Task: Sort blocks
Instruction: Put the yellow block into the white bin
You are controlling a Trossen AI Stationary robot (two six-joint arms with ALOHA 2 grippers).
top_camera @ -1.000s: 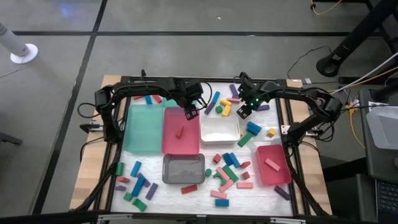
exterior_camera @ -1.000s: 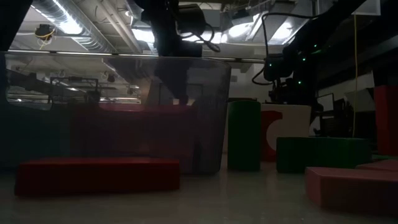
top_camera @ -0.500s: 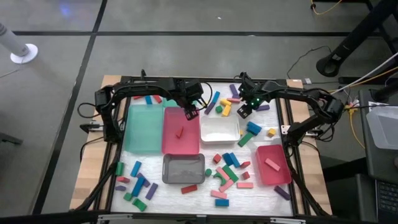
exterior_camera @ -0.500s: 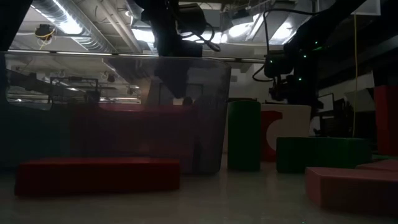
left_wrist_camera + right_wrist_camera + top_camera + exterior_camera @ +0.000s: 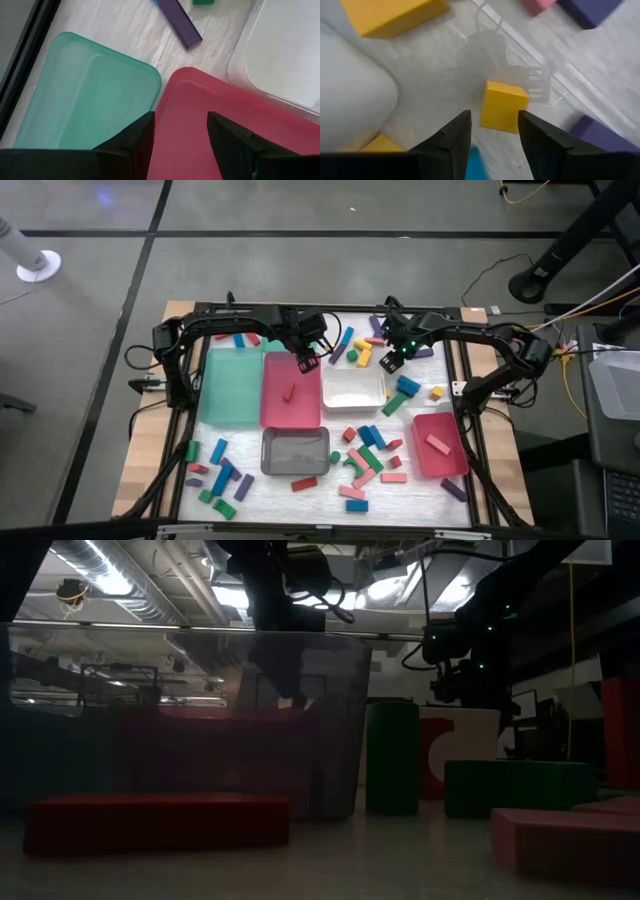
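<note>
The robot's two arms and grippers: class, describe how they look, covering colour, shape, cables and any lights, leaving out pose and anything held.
Both arms are dark, jointed and slim, with black cables running along them. The left gripper and the right gripper each end in two black, angular fingers that taper toward the tips. Small green lights glow on the right arm's wrist.

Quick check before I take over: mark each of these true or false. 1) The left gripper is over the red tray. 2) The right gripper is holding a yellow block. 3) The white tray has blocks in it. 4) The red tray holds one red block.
1) True: the left gripper hovers over the red tray, jaws open.
2) False: the right gripper is open and empty above a yellow block on the table.
3) False: the white tray looks empty.
4) True: one small red block lies in it.
</note>
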